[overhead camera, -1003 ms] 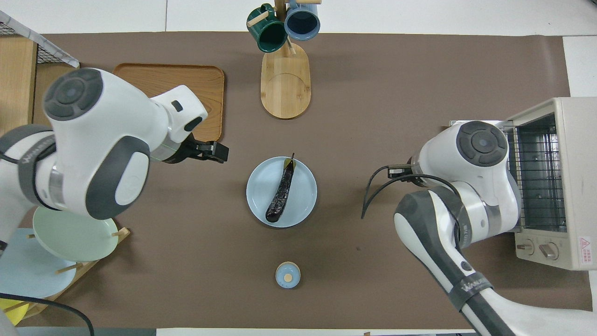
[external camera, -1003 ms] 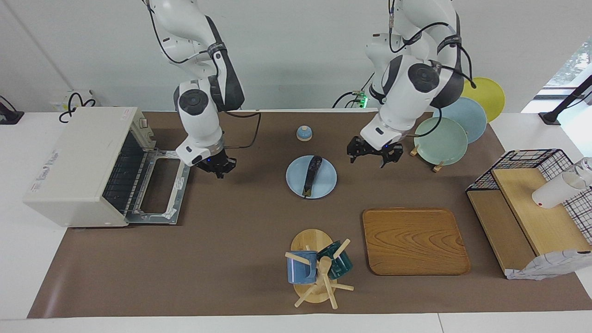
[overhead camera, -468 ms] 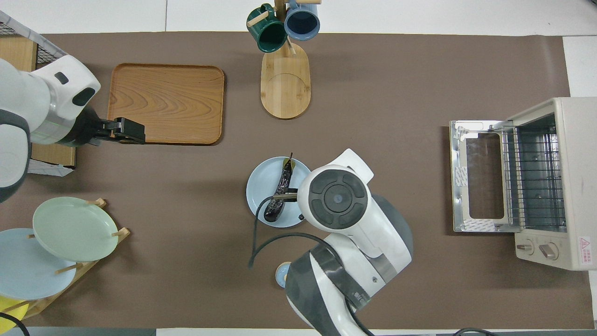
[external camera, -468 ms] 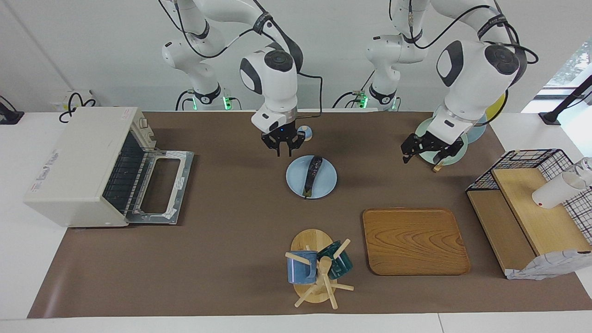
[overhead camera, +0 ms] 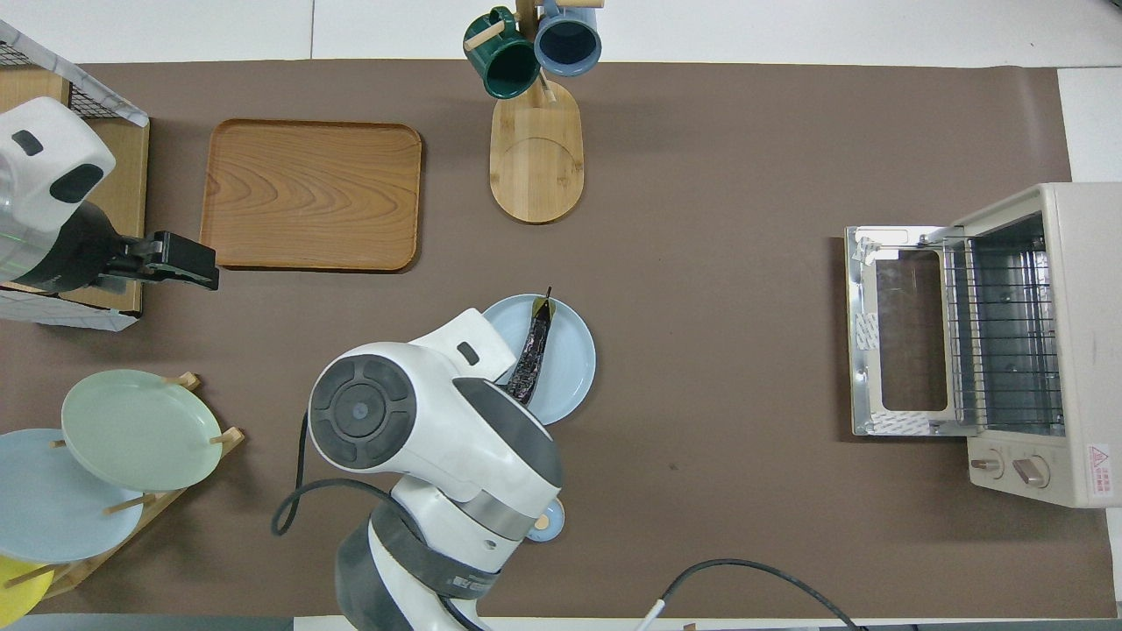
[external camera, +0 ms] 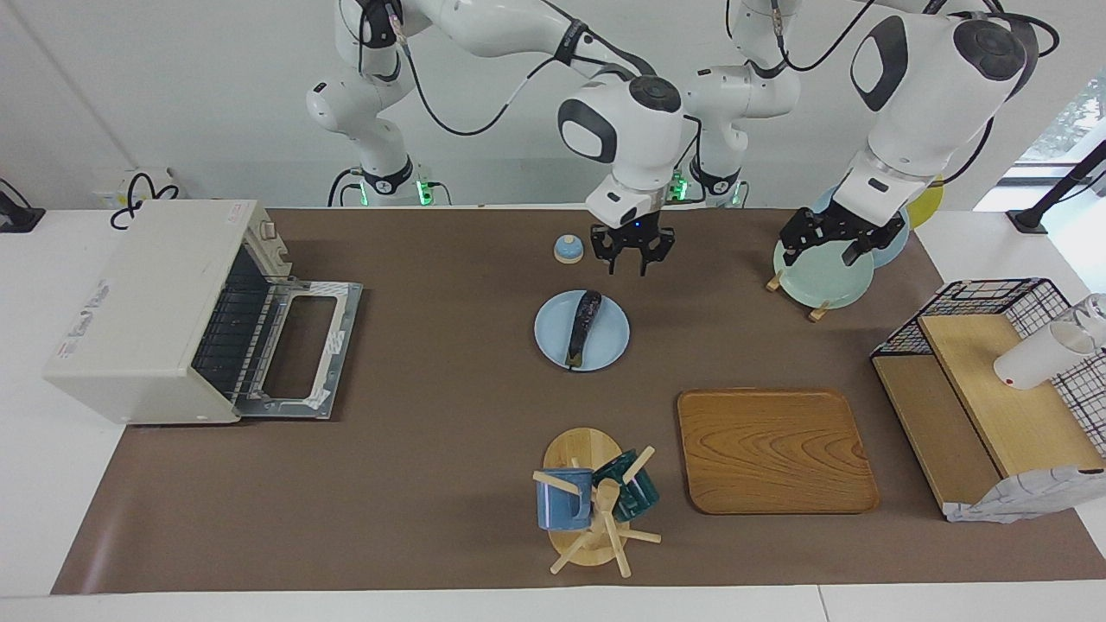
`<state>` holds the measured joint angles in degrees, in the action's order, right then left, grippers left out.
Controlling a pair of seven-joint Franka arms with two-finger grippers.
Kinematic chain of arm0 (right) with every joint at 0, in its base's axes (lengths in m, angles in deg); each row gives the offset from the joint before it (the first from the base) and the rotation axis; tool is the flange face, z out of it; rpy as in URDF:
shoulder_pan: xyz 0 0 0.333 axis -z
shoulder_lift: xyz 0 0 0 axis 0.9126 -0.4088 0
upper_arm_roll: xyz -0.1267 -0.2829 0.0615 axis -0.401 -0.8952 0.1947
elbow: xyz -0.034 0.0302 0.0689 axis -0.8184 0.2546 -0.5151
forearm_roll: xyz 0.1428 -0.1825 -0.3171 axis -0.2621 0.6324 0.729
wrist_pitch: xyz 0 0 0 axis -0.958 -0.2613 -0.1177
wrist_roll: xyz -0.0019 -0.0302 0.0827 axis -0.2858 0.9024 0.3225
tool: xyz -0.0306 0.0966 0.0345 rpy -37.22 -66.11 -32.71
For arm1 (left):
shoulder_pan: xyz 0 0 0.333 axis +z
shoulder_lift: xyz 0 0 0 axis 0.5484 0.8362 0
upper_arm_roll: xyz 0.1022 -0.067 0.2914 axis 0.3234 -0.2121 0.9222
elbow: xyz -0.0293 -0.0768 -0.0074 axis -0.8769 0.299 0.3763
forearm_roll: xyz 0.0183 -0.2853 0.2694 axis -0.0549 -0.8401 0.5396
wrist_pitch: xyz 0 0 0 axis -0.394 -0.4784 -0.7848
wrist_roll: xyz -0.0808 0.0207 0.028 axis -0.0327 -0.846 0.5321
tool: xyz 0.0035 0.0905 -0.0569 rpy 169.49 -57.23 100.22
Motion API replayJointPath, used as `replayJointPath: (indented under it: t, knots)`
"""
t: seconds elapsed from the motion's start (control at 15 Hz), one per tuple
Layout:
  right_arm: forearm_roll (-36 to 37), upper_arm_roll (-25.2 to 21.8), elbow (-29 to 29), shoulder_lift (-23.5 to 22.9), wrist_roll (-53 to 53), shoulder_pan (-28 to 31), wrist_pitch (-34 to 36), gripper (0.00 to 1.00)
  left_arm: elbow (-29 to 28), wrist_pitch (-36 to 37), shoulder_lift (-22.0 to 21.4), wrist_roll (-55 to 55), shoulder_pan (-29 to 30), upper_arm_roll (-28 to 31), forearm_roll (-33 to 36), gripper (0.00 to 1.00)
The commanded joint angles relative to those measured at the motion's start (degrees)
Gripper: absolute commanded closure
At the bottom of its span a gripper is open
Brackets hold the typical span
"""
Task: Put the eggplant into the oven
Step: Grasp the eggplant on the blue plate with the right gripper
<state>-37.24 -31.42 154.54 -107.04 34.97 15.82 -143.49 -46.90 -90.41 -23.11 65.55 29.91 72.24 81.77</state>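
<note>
In the facing view, the right gripper [external camera: 632, 257] is seen to have been carried from the open oven [external camera: 164, 311], past the plate, to a spot in the air over the bare cloth just beside the blue plate [external camera: 605, 345], toward the left arm's end; its fingers are parted and point down, nothing is held between them, and they have been spreading over the last second. The eggplant [external camera: 582, 326], slender, glossy and near black with a small green stem tip, is left lying lengthwise on that smooth, round, glazed plate at mid-table. The move is judged to be the approach to the pick, with the grasp not yet made. The left gripper [external camera: 829, 238] has been drawn back to the pale green plate on the wooden rack [external camera: 816, 307], its fingers spread wide and empty, and is judged to be waiting. The oven is boxy and cream-white, its door folded flat onto the matte brown cloth and its wire rack exposed. In the overhead view, the right arm's rounded white housing is now laid over the plate's [overhead camera: 574, 350] nearer rim, so its gripper is hidden; the eggplant [overhead camera: 530, 359] is shown slightly curved, its stem end farther from the robots. The left gripper [overhead camera: 180, 260] is seen beside the wood-grained tray [overhead camera: 311, 193], and the oven's [overhead camera: 1017, 333] ribbed rack lies bare.
</note>
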Motion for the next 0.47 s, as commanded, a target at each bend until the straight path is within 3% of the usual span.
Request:
replayJointPath:
  t: [0.0,0.13,0.4]
  knots:
    - [2.10,-0.34,-1.16,-2.32,0.19,0.65,-3.42,0.44,3.44,6.17,-0.78,-0.33,0.36,0.11,0.98,0.00]
    - [3.25,-0.34,0.25,-2.23,-0.94,1.62,-5.80,0.58,4.60,7.85,-0.60,-0.33,0.27,0.20,0.97,0.00]
    - [3.25,-0.25,4.11,-2.76,-2.88,2.06,-13.43,0.66,4.51,8.56,-0.69,-0.41,0.27,0.20,1.32,0.00]
